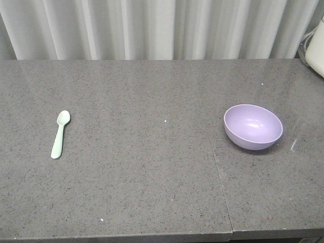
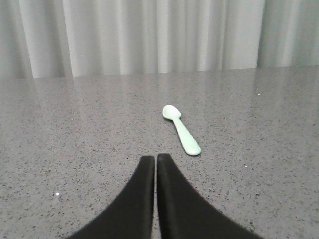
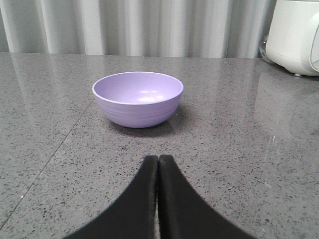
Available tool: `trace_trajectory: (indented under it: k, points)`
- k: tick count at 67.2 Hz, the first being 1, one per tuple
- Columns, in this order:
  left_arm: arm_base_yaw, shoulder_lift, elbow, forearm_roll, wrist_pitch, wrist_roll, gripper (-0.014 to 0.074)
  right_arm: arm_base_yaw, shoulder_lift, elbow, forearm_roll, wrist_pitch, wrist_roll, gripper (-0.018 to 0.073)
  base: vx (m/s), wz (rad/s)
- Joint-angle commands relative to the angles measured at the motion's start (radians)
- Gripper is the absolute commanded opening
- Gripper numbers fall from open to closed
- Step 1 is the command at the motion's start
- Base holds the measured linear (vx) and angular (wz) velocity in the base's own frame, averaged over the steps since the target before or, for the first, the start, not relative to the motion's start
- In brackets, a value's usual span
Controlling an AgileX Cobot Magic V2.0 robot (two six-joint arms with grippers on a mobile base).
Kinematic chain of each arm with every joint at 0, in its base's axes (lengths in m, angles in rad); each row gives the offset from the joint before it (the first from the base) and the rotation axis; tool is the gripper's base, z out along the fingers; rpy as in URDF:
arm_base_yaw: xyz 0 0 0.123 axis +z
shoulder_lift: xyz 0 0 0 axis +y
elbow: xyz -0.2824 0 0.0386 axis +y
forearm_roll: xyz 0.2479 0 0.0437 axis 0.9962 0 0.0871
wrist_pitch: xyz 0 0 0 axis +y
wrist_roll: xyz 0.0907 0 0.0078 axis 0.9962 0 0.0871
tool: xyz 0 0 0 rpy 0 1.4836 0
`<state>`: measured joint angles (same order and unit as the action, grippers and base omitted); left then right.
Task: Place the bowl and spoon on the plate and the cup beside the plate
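A pale mint-green spoon [image 1: 60,134] lies flat on the grey counter at the left, bowl end pointing away; the left wrist view has the spoon [image 2: 181,130] just ahead and to the right of my left gripper [image 2: 155,158], which is shut and holds nothing. A lilac bowl [image 1: 253,126] stands upright and empty at the right. In the right wrist view the bowl [image 3: 138,98] sits ahead of my right gripper [image 3: 158,158], also shut and empty. The plate and the cup are out of view. Neither gripper shows in the front view.
The grey speckled counter [image 1: 152,167] has a seam [image 1: 220,177] running front to back, left of the bowl. White curtains hang behind it. A white appliance [image 3: 294,35] stands at the far right back corner [image 1: 316,48].
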<state>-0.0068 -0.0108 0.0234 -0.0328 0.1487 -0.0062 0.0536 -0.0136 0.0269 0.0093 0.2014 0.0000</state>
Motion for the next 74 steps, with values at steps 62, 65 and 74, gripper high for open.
trace_trajectory:
  k: [62,65,74]
  points:
    - [-0.006,-0.014,-0.02,-0.008,-0.076,-0.012,-0.0006,0.001,-0.006,0.01,-0.002,-0.071,0.0,-0.0011,0.0,0.0]
    - [-0.006,-0.014,-0.02,-0.008,-0.076,-0.012,-0.0006,0.001,-0.006,0.01,-0.002,-0.071,0.0,-0.0011,0.0,0.0]
    - [-0.006,-0.014,-0.02,-0.008,-0.076,-0.012,-0.0006,0.001,-0.006,0.01,-0.002,-0.071,0.0,-0.0011,0.0,0.0]
